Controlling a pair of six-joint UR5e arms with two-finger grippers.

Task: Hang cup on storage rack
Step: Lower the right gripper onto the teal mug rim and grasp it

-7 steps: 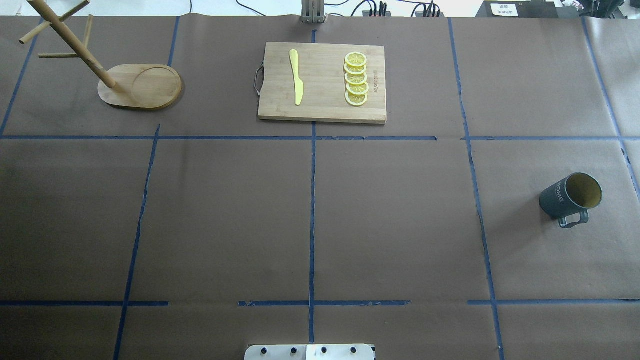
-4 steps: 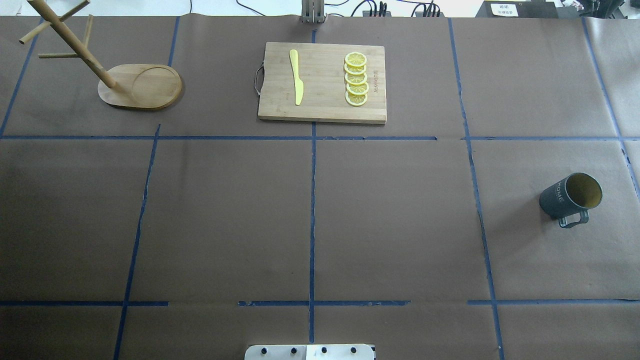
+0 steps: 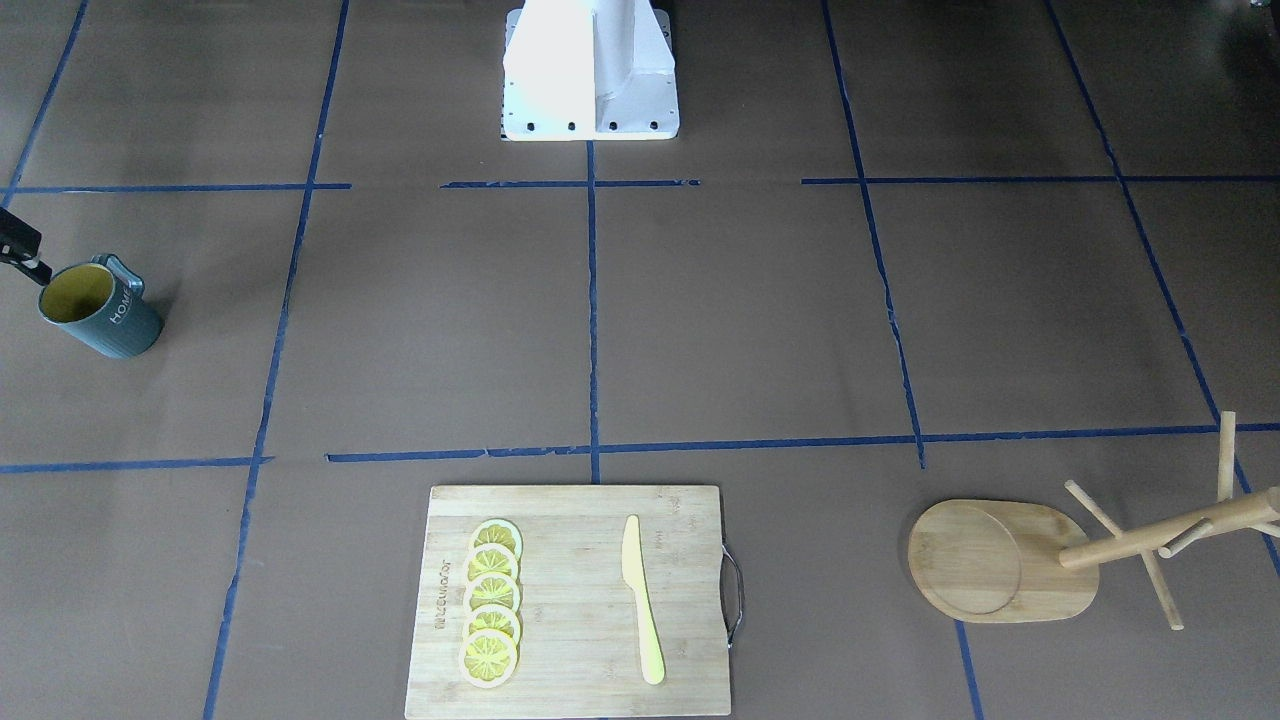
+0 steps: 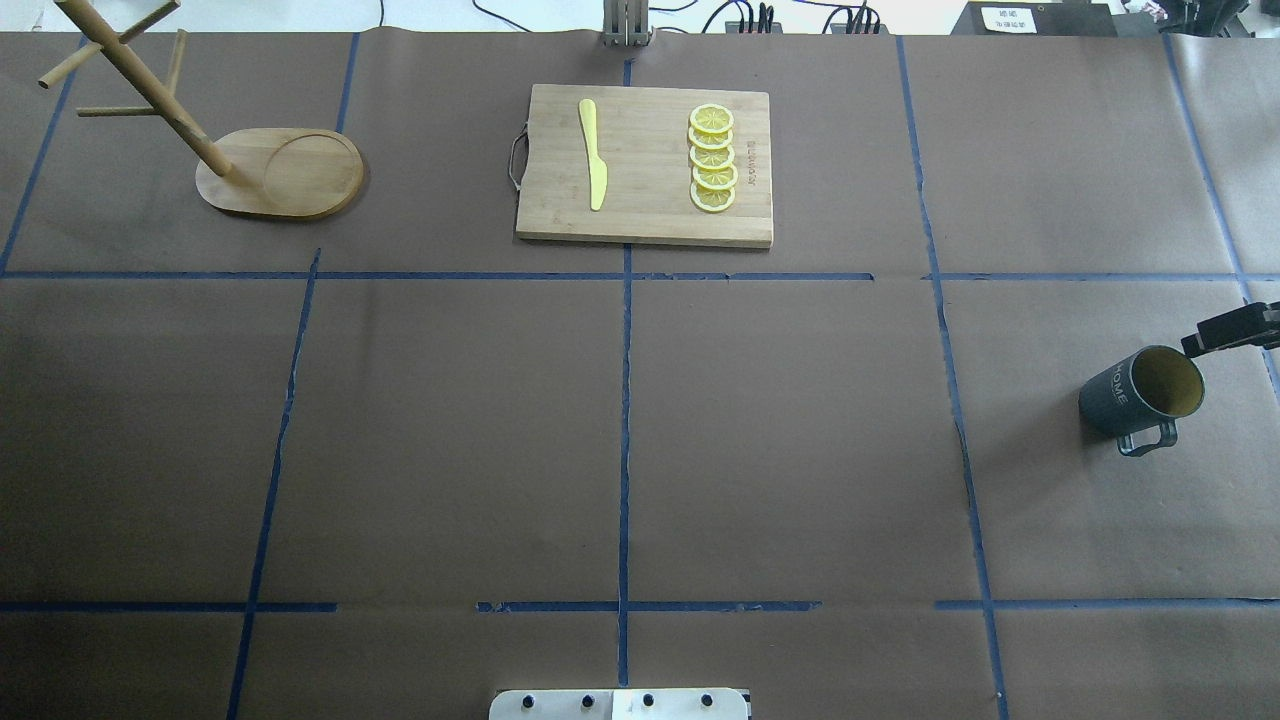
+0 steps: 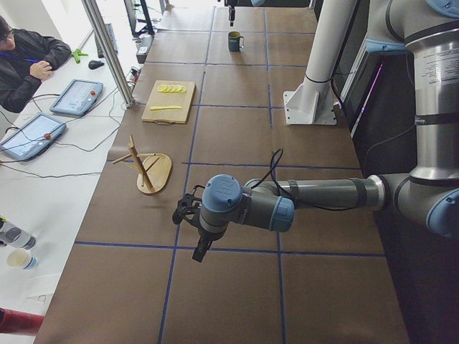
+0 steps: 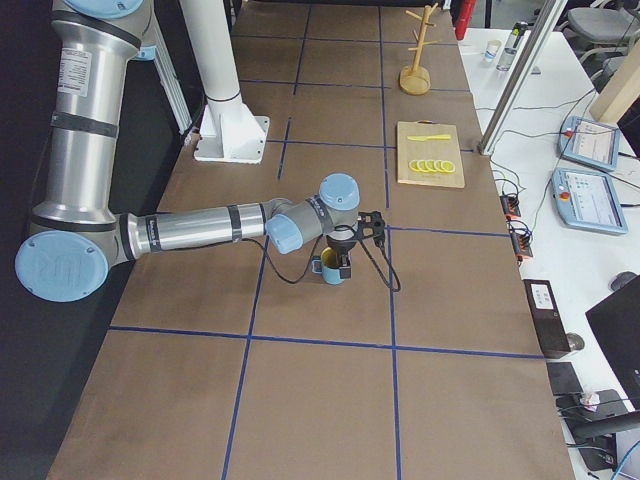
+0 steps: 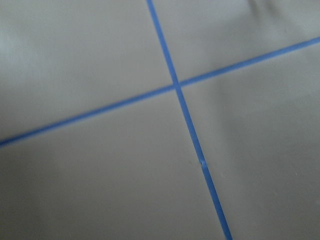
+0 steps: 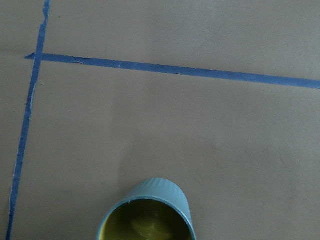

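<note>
The dark teal "HOME" cup (image 4: pixel 1128 400) stands upright at the table's right end, its handle toward the robot; it also shows in the front view (image 3: pixel 105 312) and, rim only, in the right wrist view (image 8: pixel 148 192). My right gripper (image 4: pixel 1228 332) reaches in from the right edge, just beyond the cup's rim; only a dark part of it shows, so I cannot tell whether it is open. The bamboo storage rack (image 4: pixel 285 172) stands at the far left, its pegs bare. My left gripper (image 5: pixel 199 251) hangs over bare table, seen only from the side.
A bamboo cutting board (image 4: pixel 640 215) with a yellow knife (image 4: pixel 593 155) and several lemon slices (image 4: pixel 712 160) lies at the far centre. The robot's white base (image 3: pixel 590 70) is at the near edge. An operator (image 5: pixel 29 57) sits beyond the table.
The right gripper has come into the overhead view from the right edge and now sits beside the cup's rim. The cup and the rack have not moved.
</note>
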